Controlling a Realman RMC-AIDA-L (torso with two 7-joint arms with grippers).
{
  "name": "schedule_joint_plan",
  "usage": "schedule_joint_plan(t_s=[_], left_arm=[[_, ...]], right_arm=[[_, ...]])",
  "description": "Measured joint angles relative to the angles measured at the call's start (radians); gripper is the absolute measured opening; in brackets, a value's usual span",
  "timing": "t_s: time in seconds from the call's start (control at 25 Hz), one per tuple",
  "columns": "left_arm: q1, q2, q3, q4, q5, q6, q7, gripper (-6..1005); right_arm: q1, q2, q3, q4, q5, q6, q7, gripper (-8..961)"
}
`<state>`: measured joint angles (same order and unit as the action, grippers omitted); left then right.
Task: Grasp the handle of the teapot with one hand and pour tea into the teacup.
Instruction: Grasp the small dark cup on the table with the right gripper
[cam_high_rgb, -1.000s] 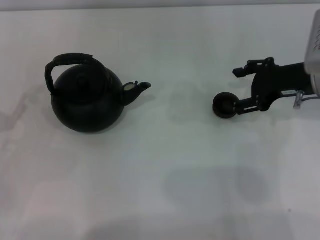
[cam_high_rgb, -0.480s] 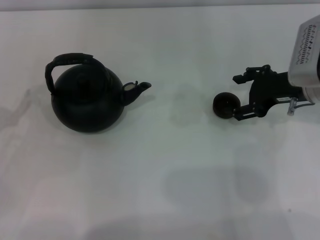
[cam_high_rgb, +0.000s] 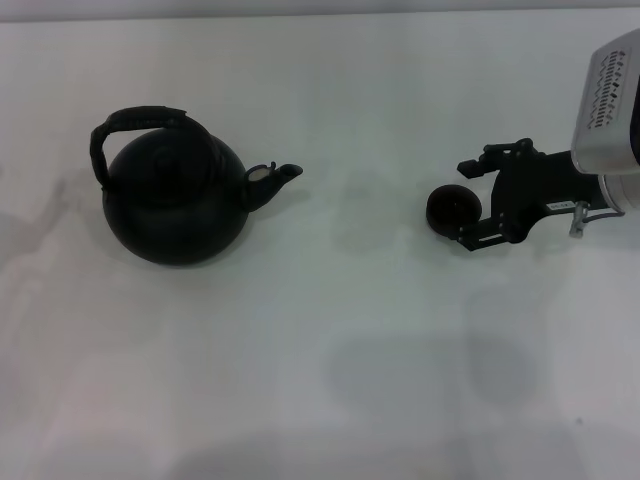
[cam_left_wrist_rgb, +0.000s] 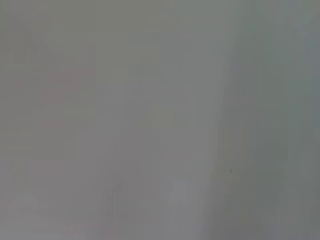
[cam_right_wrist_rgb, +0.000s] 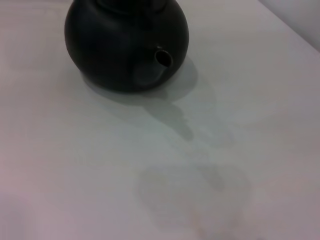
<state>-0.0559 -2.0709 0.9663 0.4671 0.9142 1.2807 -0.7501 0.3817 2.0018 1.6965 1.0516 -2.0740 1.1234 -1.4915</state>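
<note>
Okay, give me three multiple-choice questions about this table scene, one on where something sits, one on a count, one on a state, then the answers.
1. Where does the round matte-black teapot sit relative to the small dark handleless teacup in the head view?
A. On the robot's left of it
B. On the robot's right of it
C. Stacked on it

2. How many teacups are on the white table?
A. One
B. Two
C. Three

3. What is the state of the teapot's black arched handle?
A. Gripped by the left gripper
B. Gripped by the right gripper
C. Free, with nothing touching it

Answers:
1. A, the teapot stands far to the left, its spout aimed toward the teacup.
2. A, only one is visible.
3. C, the right gripper is at the teacup with its fingers either side of it, and no left gripper is in view.
</note>
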Motion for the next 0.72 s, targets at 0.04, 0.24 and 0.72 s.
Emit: schedule_joint_plan(t_s=[0.04, 0.24, 0.72], left_arm=[[-0.001, 0.0, 0.0, 0.0, 0.0, 0.0, 0.001, 874], [-0.005, -0.001, 0.001, -0.004, 0.0, 0.001, 0.01, 876], [-0.008, -0.002, 0.002, -0.017, 0.0, 0.003, 0.015, 876]], right_arm=[[0.0, 0.0, 0.0, 0.0, 0.002, 0.003, 0.0, 862], [0.0, 0.0, -0.017, -0.002, 0.006, 0.001, 0.0, 862], [0.01, 0.005, -0.084, -0.013, 0.008, -0.088, -0.001, 861]])
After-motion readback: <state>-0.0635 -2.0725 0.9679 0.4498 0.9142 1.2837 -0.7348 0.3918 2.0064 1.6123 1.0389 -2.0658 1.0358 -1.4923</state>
